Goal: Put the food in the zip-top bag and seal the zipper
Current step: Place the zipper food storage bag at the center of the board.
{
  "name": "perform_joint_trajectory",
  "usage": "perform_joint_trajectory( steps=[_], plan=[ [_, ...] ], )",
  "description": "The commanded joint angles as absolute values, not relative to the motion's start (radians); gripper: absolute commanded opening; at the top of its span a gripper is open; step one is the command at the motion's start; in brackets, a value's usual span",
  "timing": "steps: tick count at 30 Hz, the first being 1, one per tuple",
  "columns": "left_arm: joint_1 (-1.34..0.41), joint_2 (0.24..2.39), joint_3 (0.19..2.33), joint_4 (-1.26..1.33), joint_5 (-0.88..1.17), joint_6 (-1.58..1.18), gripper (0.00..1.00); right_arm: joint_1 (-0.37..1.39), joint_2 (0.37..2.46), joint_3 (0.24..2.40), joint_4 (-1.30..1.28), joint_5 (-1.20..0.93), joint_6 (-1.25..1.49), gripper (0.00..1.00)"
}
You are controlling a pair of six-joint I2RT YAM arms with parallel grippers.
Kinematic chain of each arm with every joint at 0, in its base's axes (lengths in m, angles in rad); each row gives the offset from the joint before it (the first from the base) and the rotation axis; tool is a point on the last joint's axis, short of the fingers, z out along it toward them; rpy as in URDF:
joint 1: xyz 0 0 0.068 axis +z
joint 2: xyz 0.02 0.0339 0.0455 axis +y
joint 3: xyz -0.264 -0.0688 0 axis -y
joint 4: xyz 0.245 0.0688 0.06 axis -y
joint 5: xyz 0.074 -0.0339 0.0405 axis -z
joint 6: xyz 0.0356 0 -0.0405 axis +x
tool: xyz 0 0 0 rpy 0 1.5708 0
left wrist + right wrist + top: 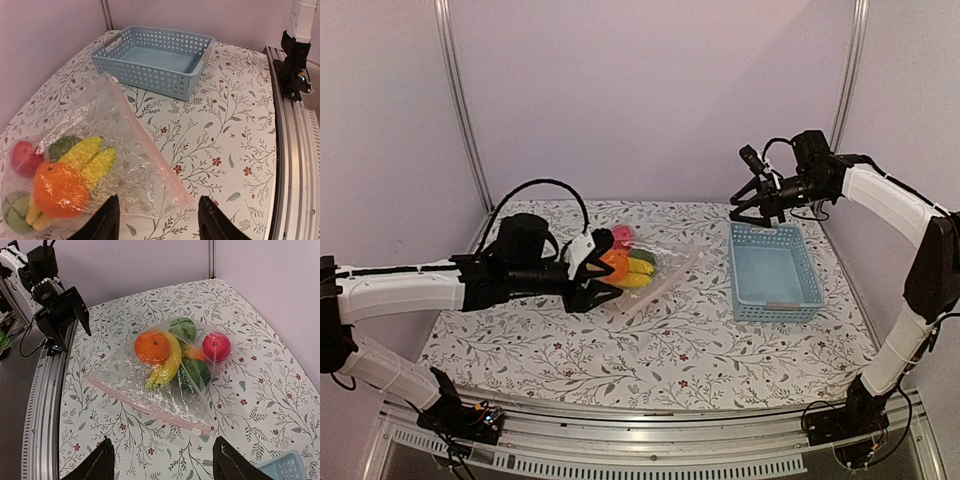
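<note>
The zip-top bag (150, 385) lies flat on the floral table with the food inside: an orange (152, 347), yellow bananas (167, 367), a green round one (182, 329), a red apple (216, 346), a dark green piece (196, 372). Its pinkish zipper (145, 407) has a white slider (196, 431) at the end towards the basket. My left gripper (157, 220) is open and empty, well above the table by the bag's left side. My right gripper (755, 210) is open and empty, high above the basket's far edge.
A light-blue plastic basket (775, 272) stands empty at the right of the table; it also shows in the left wrist view (155, 60). The metal rail (650, 440) runs along the near table edge. Purple walls close the back and sides.
</note>
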State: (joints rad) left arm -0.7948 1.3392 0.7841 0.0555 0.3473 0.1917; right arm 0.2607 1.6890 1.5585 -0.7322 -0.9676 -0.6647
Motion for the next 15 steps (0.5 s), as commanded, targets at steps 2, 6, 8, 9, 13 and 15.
perform_joint_trajectory(
  steps=[2,6,8,9,13,15],
  plan=[
    [-0.795,1.221,0.83,-0.095,0.2,0.232,0.61,0.261,1.627,1.548,-0.751,-0.941,-0.639,0.67],
    [-0.763,1.202,0.893,-0.151,0.019,0.276,0.68,0.261,1.552,1.552,-0.733,-0.873,-0.608,0.7],
    [-0.722,1.2,0.95,-0.149,-0.053,0.256,0.72,0.259,1.522,1.547,-0.677,-0.79,-0.548,0.74],
    [-0.706,1.2,0.976,-0.15,-0.085,0.243,0.74,0.258,1.509,1.545,-0.651,-0.748,-0.495,0.78],
    [-0.633,1.205,1.068,-0.117,-0.243,0.148,0.97,0.191,1.426,1.48,-0.47,-0.615,-0.315,0.99],
    [-0.588,1.209,1.089,-0.077,-0.278,0.102,1.0,0.162,1.382,1.409,-0.37,-0.525,-0.225,0.99]
  ],
)
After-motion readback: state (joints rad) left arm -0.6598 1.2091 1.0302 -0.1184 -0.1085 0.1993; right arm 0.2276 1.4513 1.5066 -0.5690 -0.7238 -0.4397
